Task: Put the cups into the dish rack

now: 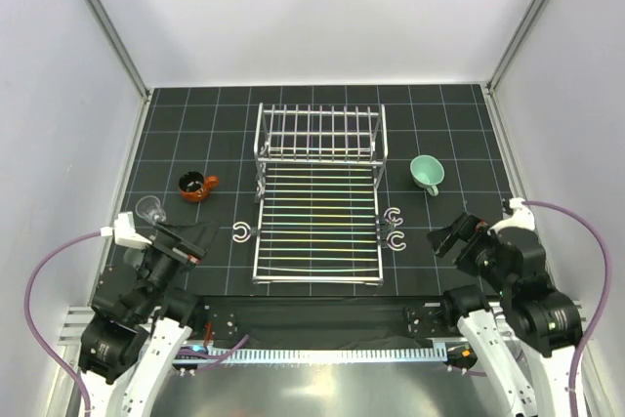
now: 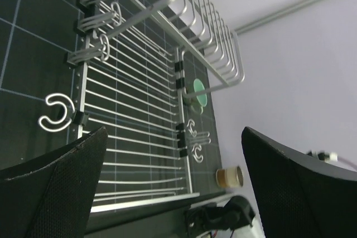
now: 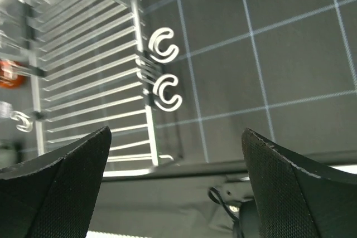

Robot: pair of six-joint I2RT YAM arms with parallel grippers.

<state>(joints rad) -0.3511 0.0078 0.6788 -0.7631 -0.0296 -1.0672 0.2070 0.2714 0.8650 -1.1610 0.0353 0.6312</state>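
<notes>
The black gridded table (image 1: 312, 109) is carrying the dish rack (image 1: 317, 227) at centre, with the orange-brown mug (image 1: 195, 186) and clear glass (image 1: 149, 208) sitting left and the mint-green mug (image 1: 427, 174) sitting right.

One mug (image 1: 197, 186) lies left of the dish rack (image 1: 317, 231), another mug (image 1: 427, 174) right.

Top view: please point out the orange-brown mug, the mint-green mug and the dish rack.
orange-brown mug (image 1: 193, 186), top view, on its round body.
mint-green mug (image 1: 426, 172), top view, inside its rim.
dish rack (image 1: 317, 227), top view, on the bare rods of its flat base.
</notes>
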